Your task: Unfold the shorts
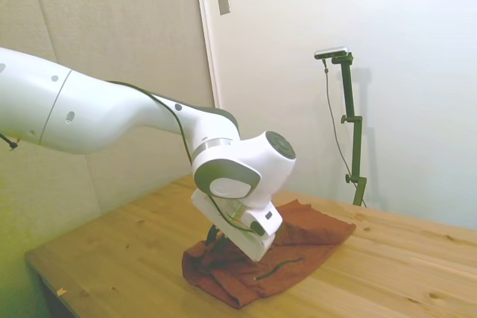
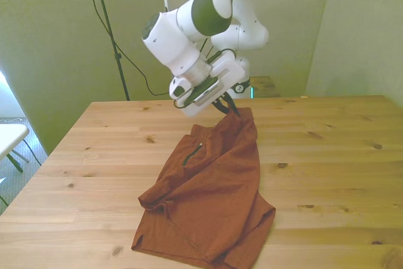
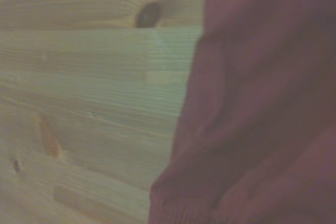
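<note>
The rust-red shorts (image 2: 214,193) lie rumpled and folded over on the wooden table (image 2: 340,155), with a thin dark cord (image 2: 189,155) showing on the upper layer. My gripper (image 2: 232,109) is at the shorts' far corner, its dark fingers close together and pinching the cloth edge there. In the side view the gripper (image 1: 213,237) reaches down into the bunched end of the shorts (image 1: 298,236), and a dark cord (image 1: 279,266) lies on the near fold. The wrist view shows a blurred red fold of the shorts (image 3: 262,103) beside bare wood (image 3: 94,77).
Bare tabletop (image 1: 127,251) surrounds the shorts on all sides. The near end of the cloth lies close to the bottom edge of the front view. A wall stands behind the table.
</note>
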`<state>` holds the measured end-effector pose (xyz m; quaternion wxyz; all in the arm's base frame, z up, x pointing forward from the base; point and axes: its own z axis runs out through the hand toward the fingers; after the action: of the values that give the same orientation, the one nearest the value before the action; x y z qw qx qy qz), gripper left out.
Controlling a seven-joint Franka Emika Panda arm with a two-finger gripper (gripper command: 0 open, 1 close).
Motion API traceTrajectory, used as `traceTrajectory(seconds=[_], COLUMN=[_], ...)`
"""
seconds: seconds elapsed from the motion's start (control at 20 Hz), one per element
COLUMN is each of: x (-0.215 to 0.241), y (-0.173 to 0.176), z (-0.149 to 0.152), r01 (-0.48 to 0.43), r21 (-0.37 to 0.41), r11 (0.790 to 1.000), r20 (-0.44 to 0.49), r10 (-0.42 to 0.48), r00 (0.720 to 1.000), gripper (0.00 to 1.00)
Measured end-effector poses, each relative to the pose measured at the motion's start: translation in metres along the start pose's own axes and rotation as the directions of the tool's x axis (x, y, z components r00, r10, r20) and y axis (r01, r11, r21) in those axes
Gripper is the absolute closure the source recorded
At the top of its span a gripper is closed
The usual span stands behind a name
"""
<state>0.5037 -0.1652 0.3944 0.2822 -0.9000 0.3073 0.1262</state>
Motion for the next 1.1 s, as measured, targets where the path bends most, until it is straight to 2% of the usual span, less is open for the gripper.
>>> traceTrajectory(seconds=[0.05,0.3,0.5,0.85,1.1], x=[-0.006,-0.030,-0.035,-0.045,-0.061], y=[-0.012,-0.056,-0.070,-0.088,-0.123], z=[0.004,0.035,0.052,0.078,0.081], r01=[0.025,0.187,0.264,0.317,0.253], r21=[-0.007,-0.049,-0.060,-0.076,-0.090], r11=[1.000,0.981,0.963,0.946,0.963], r20=[0.001,0.037,0.043,0.058,-0.019], r10=[-0.025,-0.185,-0.262,-0.313,-0.256], r00=[1.000,0.982,0.964,0.948,0.966], gripper=[0.00,0.00,0.00,0.00,0.00])
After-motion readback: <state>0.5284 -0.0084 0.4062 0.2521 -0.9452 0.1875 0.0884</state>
